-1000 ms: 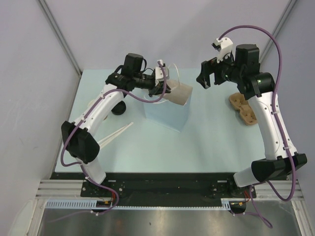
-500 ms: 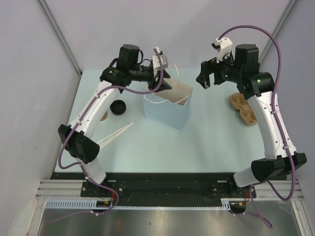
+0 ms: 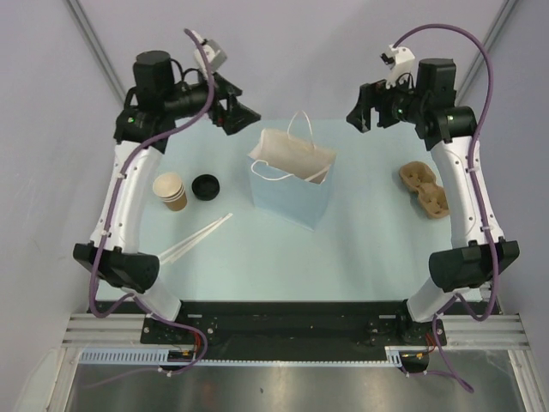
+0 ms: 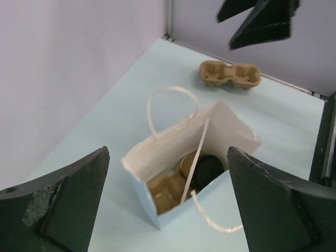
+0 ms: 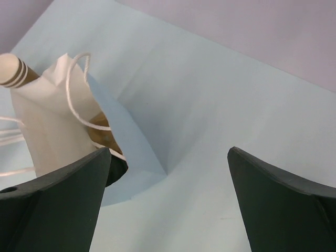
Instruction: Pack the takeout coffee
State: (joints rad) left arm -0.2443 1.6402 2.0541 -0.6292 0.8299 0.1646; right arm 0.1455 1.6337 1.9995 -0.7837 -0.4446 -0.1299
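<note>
The light-blue paper bag (image 3: 290,190) stands upright mid-table with its mouth open. In the left wrist view the takeout coffee (image 4: 206,169), brown cup with black lid, rests inside the bag (image 4: 157,210) next to a brown cup carrier (image 4: 164,191). My left gripper (image 3: 243,115) hangs open and empty, high above the table, back and left of the bag; its wrist view (image 4: 167,151) looks down into the bag. Back right of the bag, my right gripper (image 3: 360,118) is open and empty too, raised over bare table (image 5: 169,151).
A stack of unlidded tan cups (image 3: 170,190) and a loose black lid (image 3: 206,185) sit left of the bag. White sticks (image 3: 197,235) lie at front left. A second brown cup carrier (image 3: 425,188) lies at the right (image 4: 230,74).
My left gripper opened, rose out of the bag's mouth and swung back to the left. The bag now stands free. The right gripper shifted slightly.
</note>
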